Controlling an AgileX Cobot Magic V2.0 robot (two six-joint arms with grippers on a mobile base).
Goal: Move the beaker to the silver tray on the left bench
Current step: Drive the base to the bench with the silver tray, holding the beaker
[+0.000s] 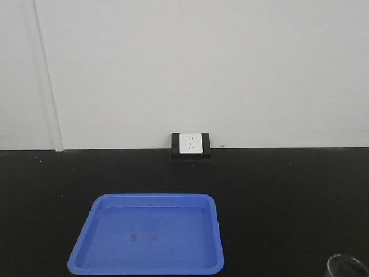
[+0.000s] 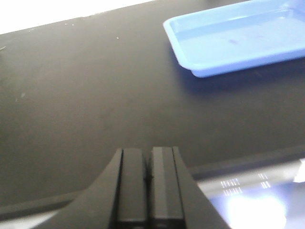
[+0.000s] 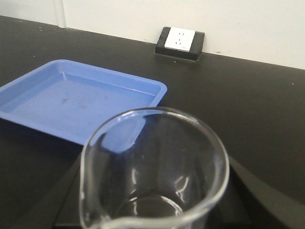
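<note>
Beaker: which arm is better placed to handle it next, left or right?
Right. The beaker sits framed by the right pincer in its wrist view; the left pincer is shut over the black bench, no beaker near.

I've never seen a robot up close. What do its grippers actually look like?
From the wrist cameras, the left gripper is matte black: two flat, straight-edged jaws like rectangular bars, on a base that flares outward in a curve. Of the right gripper, only dark black sloping slabs show on either side of the beaker. No cables, labels or markings are visible.
</note>
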